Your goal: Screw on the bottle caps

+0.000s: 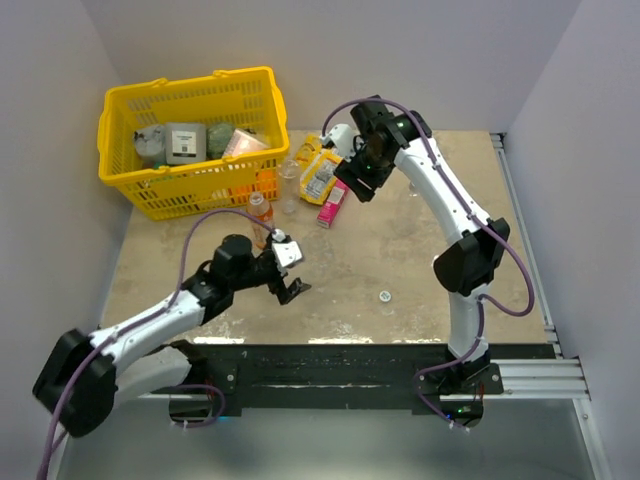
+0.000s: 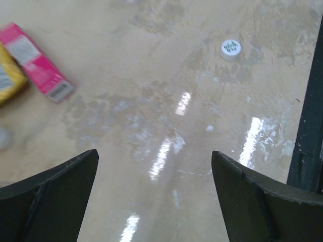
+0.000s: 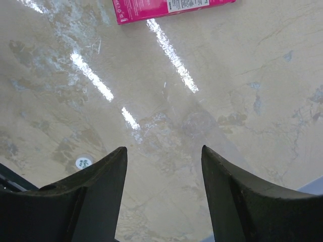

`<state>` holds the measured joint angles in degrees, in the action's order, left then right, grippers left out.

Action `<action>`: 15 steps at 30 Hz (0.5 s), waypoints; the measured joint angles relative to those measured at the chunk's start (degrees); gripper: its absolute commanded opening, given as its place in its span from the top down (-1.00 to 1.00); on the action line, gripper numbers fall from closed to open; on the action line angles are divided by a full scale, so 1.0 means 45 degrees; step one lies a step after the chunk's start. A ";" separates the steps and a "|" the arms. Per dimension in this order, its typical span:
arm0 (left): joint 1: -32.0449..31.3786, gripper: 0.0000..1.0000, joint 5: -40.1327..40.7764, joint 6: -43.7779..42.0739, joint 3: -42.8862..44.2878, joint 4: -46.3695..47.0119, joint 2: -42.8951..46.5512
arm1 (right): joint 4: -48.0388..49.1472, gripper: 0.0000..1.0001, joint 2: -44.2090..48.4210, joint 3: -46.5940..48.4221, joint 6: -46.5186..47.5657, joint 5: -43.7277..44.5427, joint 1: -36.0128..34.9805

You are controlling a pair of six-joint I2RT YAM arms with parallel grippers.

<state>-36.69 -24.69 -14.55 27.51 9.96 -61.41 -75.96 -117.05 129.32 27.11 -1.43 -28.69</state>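
One whitish bottle cap [image 1: 385, 296] lies alone on the table, right of centre; it also shows in the left wrist view [image 2: 230, 49] and the right wrist view [image 3: 83, 162]. A small bottle with orange drink [image 1: 260, 209] stands in front of the basket, and a clear bottle [image 1: 289, 180] stands just right of it. My left gripper [image 1: 292, 272] [image 2: 155, 153] is open and empty above bare table, left of the cap. My right gripper [image 1: 358, 182] [image 3: 164, 148] is open and empty, raised above bare table, right of the snack packets. Other caps are not visible.
A yellow basket [image 1: 118, 165] with several items stands at the back left. A yellow packet [image 1: 318, 168] and a pink snack packet [image 1: 332, 203] [image 2: 38, 65] [image 3: 166, 7] lie beside the bottles. The table's black front rail [image 1: 350, 360] runs along the near edge.
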 measured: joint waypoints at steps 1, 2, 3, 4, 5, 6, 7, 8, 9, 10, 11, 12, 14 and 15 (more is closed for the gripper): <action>0.0345 -0.99 -0.0112 -0.0063 0.0005 -0.0170 0.0690 | 0.0005 -0.33 0.0000 0.0097 0.0015 -0.0155 0.0000; 0.0816 -0.99 -0.0155 -0.0151 0.0058 -0.0413 0.1554 | -0.0034 -0.35 0.0000 0.0306 0.0058 -0.0389 0.0000; 0.1224 -0.99 -0.0131 -0.0228 0.0170 -0.0680 0.2200 | -0.0034 -0.37 0.0000 0.0554 0.0092 -0.0636 0.0000; 0.1700 -0.99 -0.0058 -0.0272 0.0408 -0.1035 0.2895 | -0.0019 -0.43 0.0000 0.0860 0.0131 -0.0971 0.0000; 0.2171 -0.99 0.0136 -0.0335 0.0865 -0.1583 0.3492 | -0.0034 -0.45 0.0000 0.1161 0.0165 -0.1370 -0.0005; 0.2433 -0.99 0.0277 -0.0350 0.1248 -0.1948 0.3813 | -0.0010 -0.47 0.0000 0.1593 0.0175 -0.1860 -0.0034; 0.2725 -0.99 0.0423 -0.0350 0.1685 -0.2259 0.4095 | 0.0131 -0.48 0.0000 0.1991 0.0175 -0.2322 -0.0092; 0.3045 -0.99 0.0704 -0.0345 0.2234 -0.2667 0.4401 | 0.0408 -0.49 0.0044 0.2259 0.0102 -0.2803 -0.0155; 0.3249 -0.99 0.0928 -0.0262 0.2565 -0.2890 0.4561 | 0.0782 -0.49 0.0121 0.2331 0.0005 -0.3196 -0.0262; 0.3585 -0.99 0.1219 -0.0155 0.2977 -0.3181 0.4677 | 0.1239 -0.50 0.0209 0.2312 -0.0146 -0.3526 -0.0442; 0.3993 -0.99 0.1462 0.0000 0.3366 -0.3415 0.4711 | 0.1889 -0.51 0.0296 0.2118 -0.0321 -0.3808 -0.0670; 0.4454 -0.99 0.1695 0.0238 0.3784 -0.3565 0.4716 | 0.2603 -0.53 0.0437 0.1719 -0.0500 -0.4046 -0.0947; 0.5639 -0.99 0.2001 0.0772 0.4653 -0.3823 0.4503 | 0.4260 -0.59 0.0806 0.0413 -0.0850 -0.4371 -0.1647; 0.6261 -0.99 0.2050 0.1117 0.5149 -0.3866 0.4284 | 0.4993 -0.60 0.1005 -0.0282 -0.0962 -0.4512 -0.1933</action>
<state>-8.51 -15.46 -9.52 50.68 -7.44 -42.13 -53.49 -112.53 128.05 22.79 -21.74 -37.39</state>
